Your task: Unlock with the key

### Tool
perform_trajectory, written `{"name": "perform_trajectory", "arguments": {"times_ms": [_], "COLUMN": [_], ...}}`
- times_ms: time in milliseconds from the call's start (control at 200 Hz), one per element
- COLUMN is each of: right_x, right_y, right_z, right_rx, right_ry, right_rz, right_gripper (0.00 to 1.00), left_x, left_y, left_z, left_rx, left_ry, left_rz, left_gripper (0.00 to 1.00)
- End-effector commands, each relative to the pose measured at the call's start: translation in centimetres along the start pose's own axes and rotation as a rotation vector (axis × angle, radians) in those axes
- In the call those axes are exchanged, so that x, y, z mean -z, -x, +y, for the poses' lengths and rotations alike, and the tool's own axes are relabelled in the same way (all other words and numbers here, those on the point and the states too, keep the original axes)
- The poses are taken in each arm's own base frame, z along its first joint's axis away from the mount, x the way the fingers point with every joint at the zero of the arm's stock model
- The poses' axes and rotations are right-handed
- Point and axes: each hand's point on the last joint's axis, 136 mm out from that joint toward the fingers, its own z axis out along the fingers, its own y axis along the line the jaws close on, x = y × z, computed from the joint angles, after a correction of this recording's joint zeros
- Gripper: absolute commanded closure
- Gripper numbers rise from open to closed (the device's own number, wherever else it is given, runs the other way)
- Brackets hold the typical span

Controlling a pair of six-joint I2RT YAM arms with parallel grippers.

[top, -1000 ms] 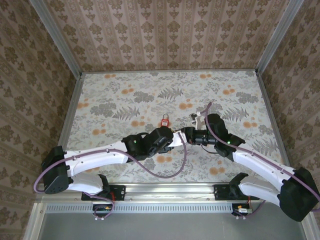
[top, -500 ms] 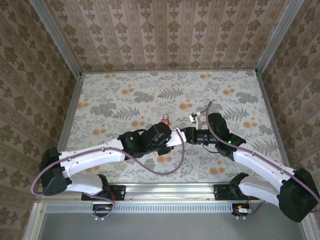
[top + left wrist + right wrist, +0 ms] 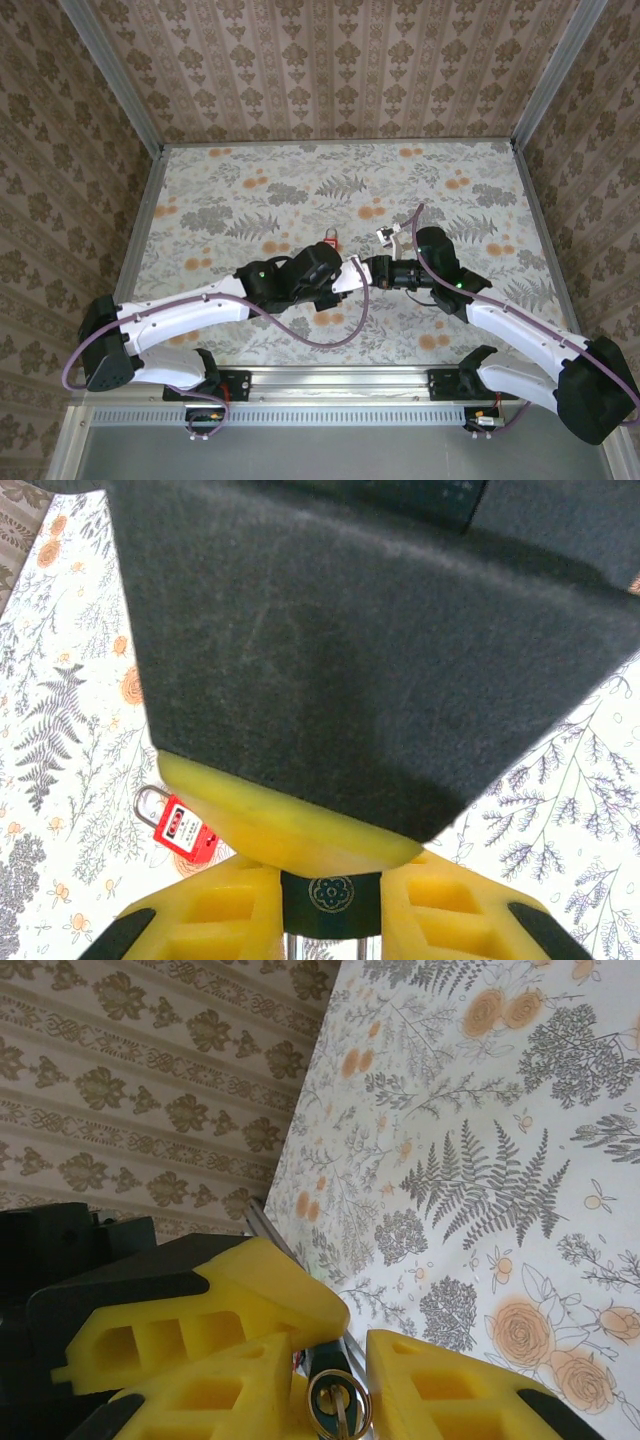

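Left arm (image 3: 200, 305) shifted, one key (image 3: 331, 894), two padlocks (image 3: 181, 830)

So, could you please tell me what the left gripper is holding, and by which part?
The left gripper holds the padlock by its dark teal body.

A small padlock (image 3: 331, 893) with a dark teal body bearing a flower emblem sits pinched between the left gripper's (image 3: 331, 908) yellow foam fingers (image 3: 215, 910). A large dark grey body with a rounded yellow lower edge (image 3: 290, 830) looms just above it. A small red padlock (image 3: 183, 829) with a thin metal shackle lies to the left on the floral-printed tabletop (image 3: 70, 680).
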Motion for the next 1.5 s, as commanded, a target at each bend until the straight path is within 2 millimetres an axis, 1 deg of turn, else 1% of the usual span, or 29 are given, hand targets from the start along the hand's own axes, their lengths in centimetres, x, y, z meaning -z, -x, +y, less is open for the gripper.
{"name": "perform_trajectory", "arguments": {"times_ms": [0, 100, 240, 335, 465, 745, 855, 930, 1205, 1405, 1495], "right_x": [-0.2, -0.1, -0.2, -0.3, -0.4, -0.7, -0.7, -0.7, -0.2, 0.0, 0.0], "right_y": [-0.4, -0.6, -0.9, -1.2, -1.1, -1.3, -1.4, -1.3, -1.1, -0.8, -0.8], "right_z": [1.0, 1.2, 1.2, 1.1, 1.2, 1.3, 1.2, 1.2, 0.8, 0.4, -0.4], "right_rx": [0.021, 0.024, 0.024, 0.022, 0.027, 0.036, 0.045, 0.050, 0.059, 0.064, 0.062], "right_ry": [0.066, 0.082, 0.085, 0.088, 0.089, 0.095, 0.087, 0.081, 0.046, 0.015, -0.026], "right_rz": [0.026, 0.037, 0.051, 0.066, 0.065, 0.075, 0.074, 0.067, 0.035, 0.010, 0.007], "right_gripper": [0.72, 0.73, 0.77, 0.78, 0.79, 0.77, 0.79, 0.83, 0.84, 0.85, 0.85], "left_x": [0.5, 0.5, 0.6, 0.5, 0.4, 0.2, 0.2, 0.1, 0.0, 0.0, 0.2], "left_y": [2.4, 2.2, 2.0, 1.9, 2.0, 2.0, 2.0, 2.0, 1.9, 1.6, 1.4], "left_z": [0.5, 0.8, 1.1, 1.2, 1.2, 1.0, 1.0, 1.0, 0.9, 0.9, 1.0], "left_rx": [0.036, 0.045, 0.049, 0.049, 0.049, 0.048, 0.048, 0.048, 0.048, 0.044, 0.042], "left_ry": [-0.026, -0.031, -0.028, -0.029, -0.032, -0.043, -0.044, -0.042, -0.044, -0.035, -0.024], "left_rz": [-0.078, -0.075, -0.076, -0.070, -0.073, -0.065, -0.064, -0.063, -0.053, -0.039, -0.036], "left_gripper": [0.76, 0.76, 0.76, 0.76, 0.75, 0.74, 0.74, 0.73, 0.66, 0.55, 0.48]}}
